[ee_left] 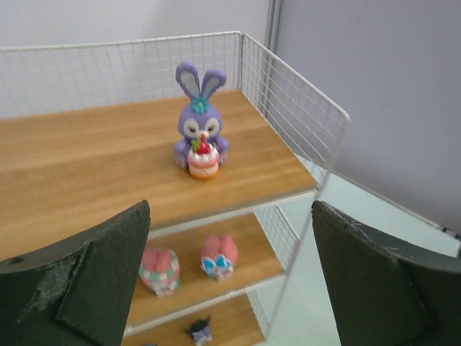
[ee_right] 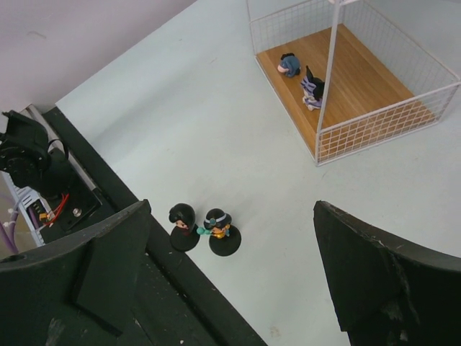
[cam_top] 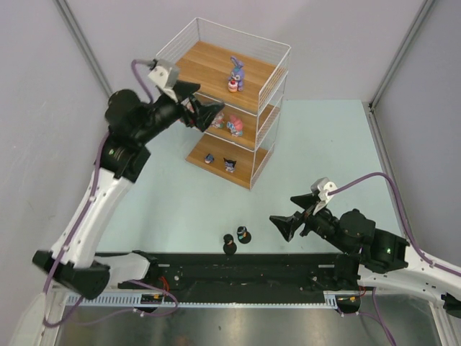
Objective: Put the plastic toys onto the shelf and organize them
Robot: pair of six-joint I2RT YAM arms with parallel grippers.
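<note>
The white wire shelf stands at the back of the table. A purple-blue bunny stands on its top board, also in the left wrist view. Two pink-and-white toys sit on the middle board. Two small dark toys sit on the bottom board. Two dark-haired figurines on black bases stand on the table near the front, touching each other in the right wrist view. My left gripper is open and empty by the shelf's front left. My right gripper is open and empty, right of the two figurines.
A black rail with cables runs along the near edge, right beside the two figurines. The pale green table top lies between shelf and arms. Grey walls close in on the left, the back and the right.
</note>
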